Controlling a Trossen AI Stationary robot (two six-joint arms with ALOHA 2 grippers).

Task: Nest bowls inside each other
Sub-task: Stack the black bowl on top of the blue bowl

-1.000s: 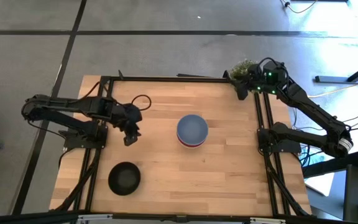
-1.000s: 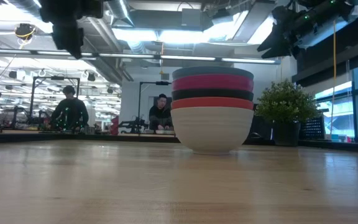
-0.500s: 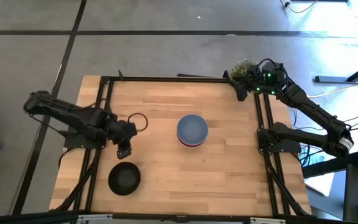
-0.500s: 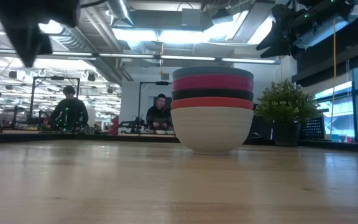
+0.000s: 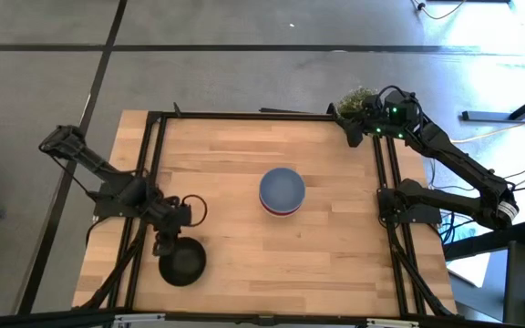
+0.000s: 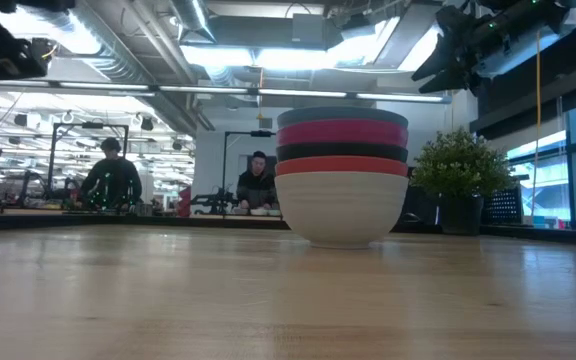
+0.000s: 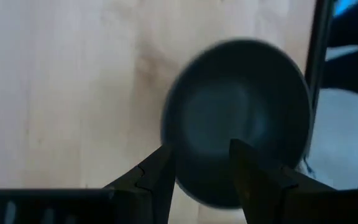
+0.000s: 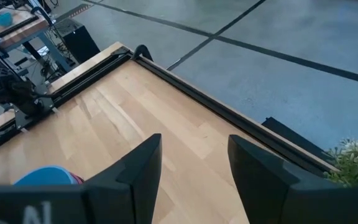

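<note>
A stack of five nested bowls (image 5: pixel 282 191) rests on the middle of the table; in the low view the stack (image 6: pixel 341 175) shows blue on top, then pink, black, red, and white at the bottom. A lone black bowl (image 5: pixel 182 262) sits upright near the table's near left corner. My left gripper (image 5: pixel 164 244) hovers open just over this bowl's far-left rim; in its wrist view the open gripper (image 7: pixel 201 163) looks down on the black bowl (image 7: pixel 238 118). My right gripper (image 5: pixel 358 128) waits open (image 8: pixel 194 155) over the far right corner.
A small green potted plant (image 5: pixel 358 98) stands at the far right corner beside my right gripper, and the plant (image 6: pixel 461 165) also shows in the low view. Black frame rails (image 5: pixel 149 173) run along the table's sides. People stand in the room beyond the table.
My left gripper has swung from beside the table's middle toward the near edge and slightly left, ending over the lone black bowl. The bowls and my right arm have kept still.
</note>
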